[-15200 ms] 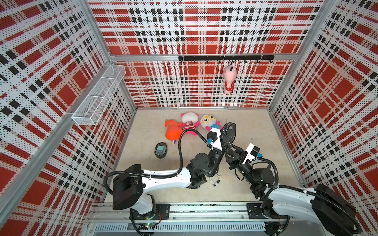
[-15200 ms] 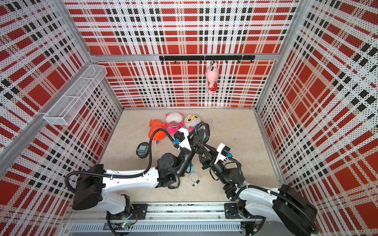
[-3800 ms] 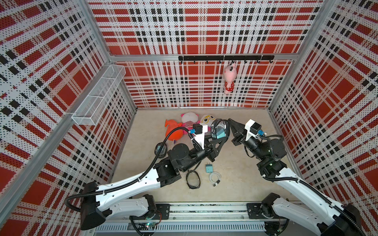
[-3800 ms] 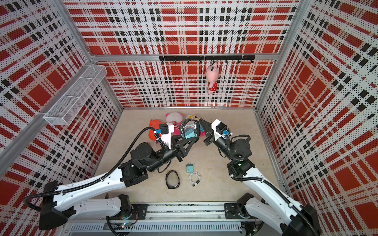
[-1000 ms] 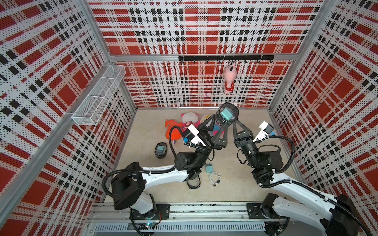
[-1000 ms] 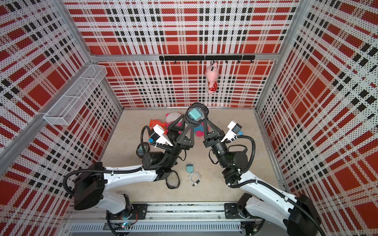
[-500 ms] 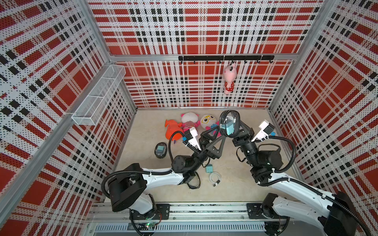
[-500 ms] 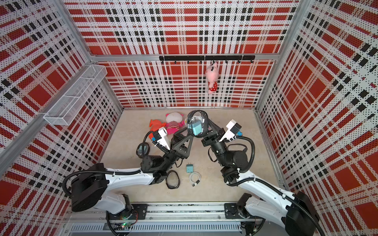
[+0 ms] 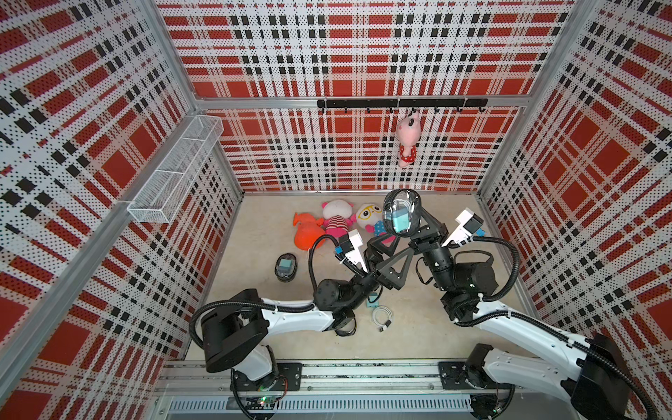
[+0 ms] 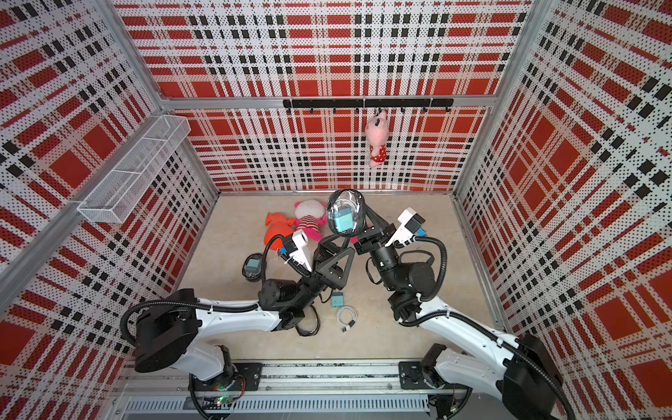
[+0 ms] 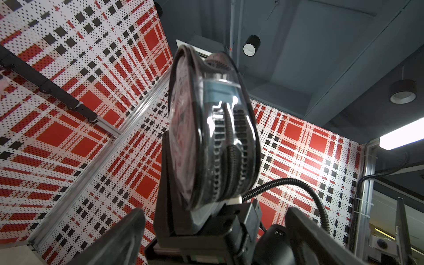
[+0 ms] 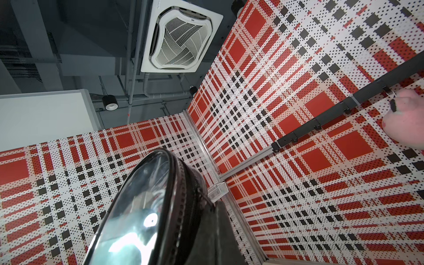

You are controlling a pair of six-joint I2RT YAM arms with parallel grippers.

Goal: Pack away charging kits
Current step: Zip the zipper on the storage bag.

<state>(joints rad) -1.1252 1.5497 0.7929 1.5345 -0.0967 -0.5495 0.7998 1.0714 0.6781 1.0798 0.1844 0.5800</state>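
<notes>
Right end effector (image 9: 412, 238) pinches a black oval clear-windowed zip case (image 9: 402, 218) aloft; left end effector (image 9: 388, 259) is spread wide beside it.

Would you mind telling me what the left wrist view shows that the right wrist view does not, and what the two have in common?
Only the left wrist view: the open left gripper and the teal adapter, plain behind clear plastic. Only the right wrist view: the wire basket and the ceiling vent with its whole grille. Both: the black oval case standing on edge, the hook rail and the plaid walls.
</notes>
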